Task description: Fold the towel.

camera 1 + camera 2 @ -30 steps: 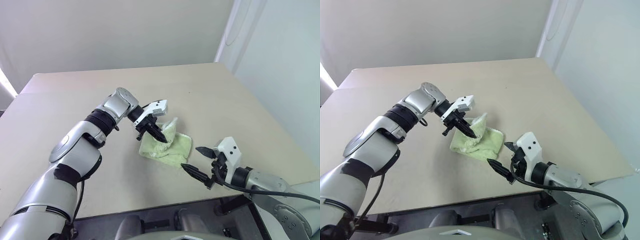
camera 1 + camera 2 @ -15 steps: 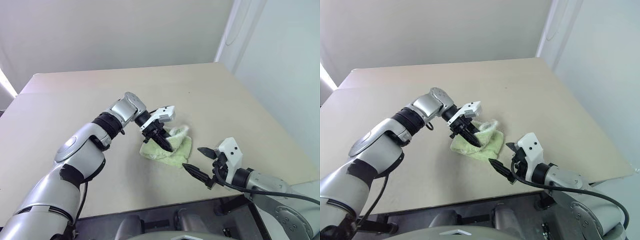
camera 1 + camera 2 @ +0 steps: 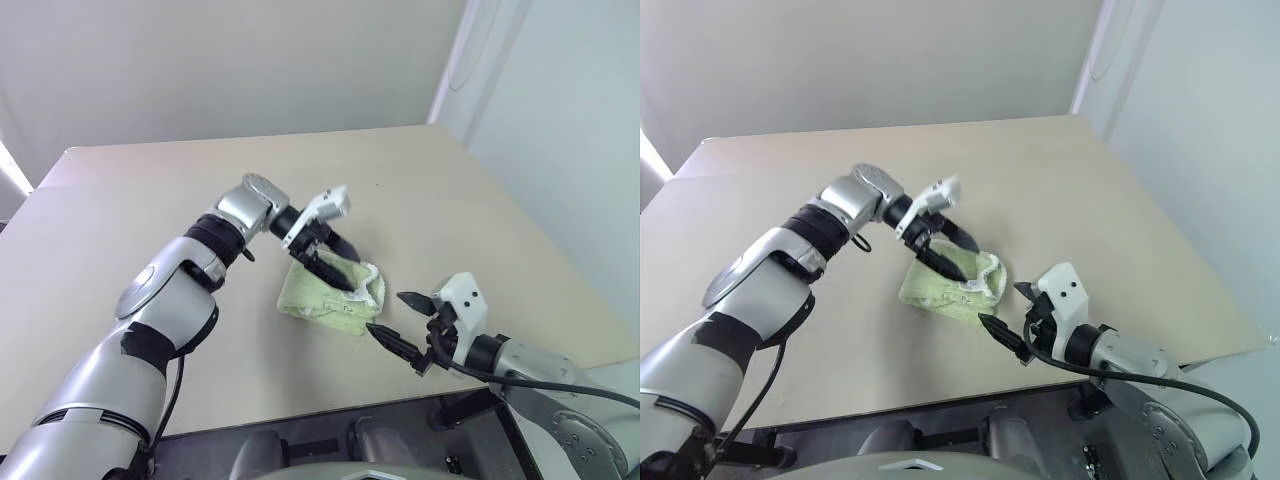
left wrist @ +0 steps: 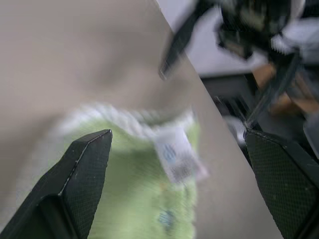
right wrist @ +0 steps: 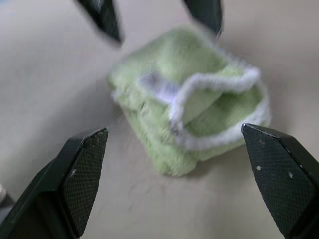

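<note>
The towel (image 3: pixel 328 296) lies in a folded, lumpy lime-green bundle with white edging near the table's front right; its white loop tag (image 4: pixel 174 157) shows in the left wrist view. My left gripper (image 3: pixel 348 267) hovers just above the towel's far side, open, with nothing between its fingers (image 4: pixel 84 169). My right gripper (image 3: pixel 386 312) is low over the table right beside the towel's near right edge, also open and empty, its fingers (image 5: pixel 82 172) spread wide toward the towel (image 5: pixel 192 124).
The beige table (image 3: pixel 450 190) stretches bare behind and to the left of the towel. Its front edge runs close under my right gripper, and its right edge lies near a pale wall (image 3: pixel 560 120).
My left gripper has opened, let go of the towel and lifted a little. The raised flap has dropped over onto the bundle's right side. The right arm has stayed put.
</note>
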